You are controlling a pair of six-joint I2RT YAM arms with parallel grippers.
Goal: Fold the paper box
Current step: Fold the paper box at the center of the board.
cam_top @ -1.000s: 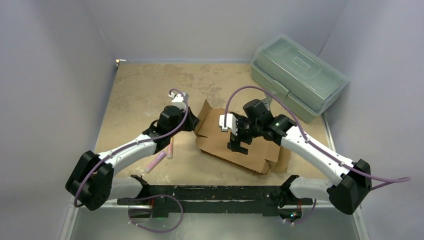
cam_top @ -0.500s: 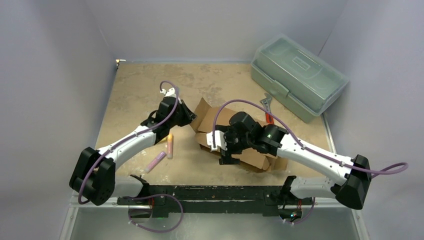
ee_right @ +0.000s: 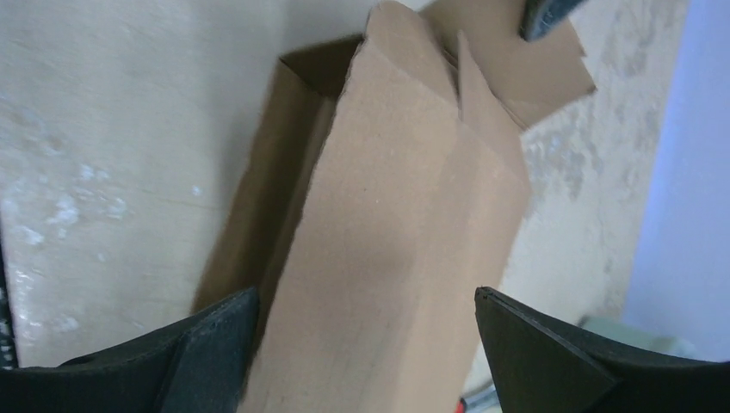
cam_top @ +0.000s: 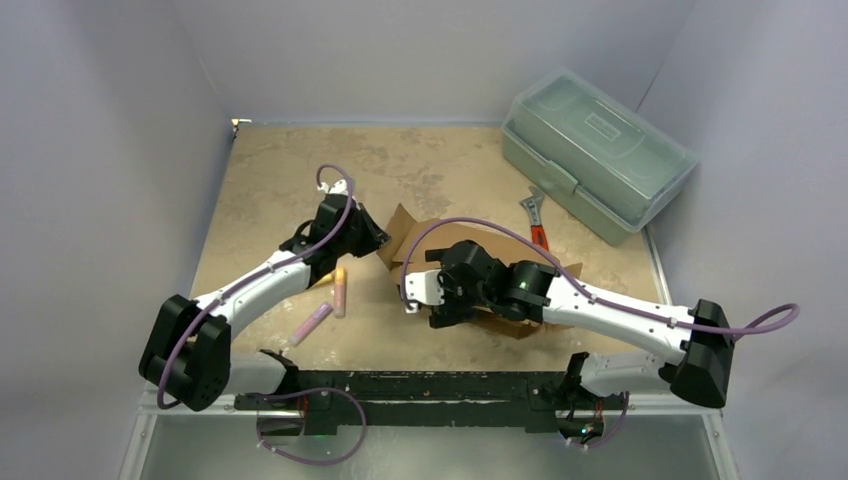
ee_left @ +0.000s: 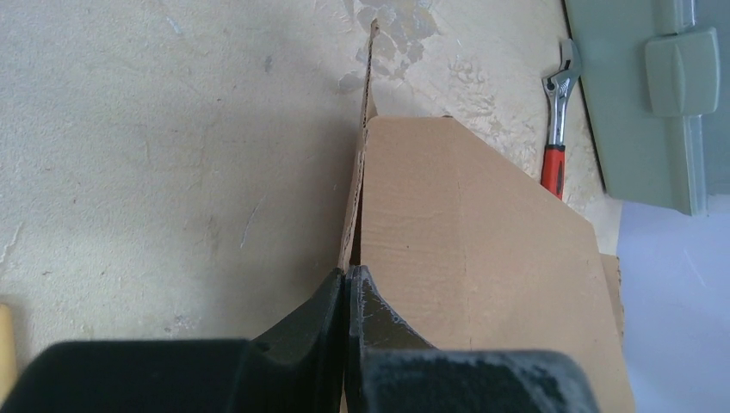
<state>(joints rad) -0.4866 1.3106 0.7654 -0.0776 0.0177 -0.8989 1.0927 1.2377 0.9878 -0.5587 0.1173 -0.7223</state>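
The brown cardboard paper box (cam_top: 412, 238) lies partly folded in the middle of the table, mostly hidden under my right arm. My left gripper (cam_top: 372, 238) is shut on the thin edge of its left flap; in the left wrist view the fingers (ee_left: 348, 277) pinch that upright edge, with a flat panel (ee_left: 465, 258) to the right. My right gripper (cam_top: 443, 312) hovers over the box's near-left part. In the right wrist view it (ee_right: 366, 301) is open wide, and a long folded panel (ee_right: 405, 232) runs between the jaws without touching them.
A translucent grey-green toolbox (cam_top: 595, 150) stands at the back right. A wrench with a red handle (cam_top: 535, 222) lies beside the box and also shows in the left wrist view (ee_left: 555, 129). Three markers (cam_top: 340, 290) (cam_top: 312, 322) lie near the left arm.
My right arm has swung left and toward the near edge, low over the box, which uncovers the wrench. The box's panels have opened up. My left gripper has shifted slightly, holding the flap.
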